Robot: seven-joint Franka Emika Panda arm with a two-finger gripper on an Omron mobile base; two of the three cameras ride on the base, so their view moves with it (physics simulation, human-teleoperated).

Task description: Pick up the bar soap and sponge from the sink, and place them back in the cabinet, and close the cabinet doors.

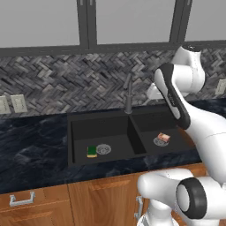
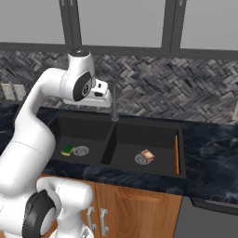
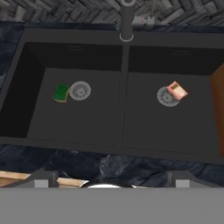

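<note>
The black double-basin sink (image 1: 70, 132) (image 2: 183, 153) (image 3: 124, 105) lies below me. In its left basin the green and yellow sponge (image 1: 92, 151) (image 2: 68, 149) (image 3: 61, 92) rests beside a round drain. The pinkish-brown bar soap (image 1: 163, 138) (image 2: 148, 155) (image 3: 177, 90) lies in the right basin, partly over that drain. My gripper (image 3: 109, 180) hangs high above the sink's front edge, open, its fingertips (image 3: 41, 178) far apart with nothing between them. The cabinet and its doors are in view.
A dark faucet (image 1: 129, 95) (image 2: 114, 104) (image 3: 126, 19) stands behind the basin divider. A brown board (image 2: 176, 154) (image 3: 217, 109) leans on the right basin's right wall. Frosted-glass cabinets (image 1: 44, 22) hang above the herringbone backsplash. Wooden drawers (image 1: 35, 205) sit under the dark counter.
</note>
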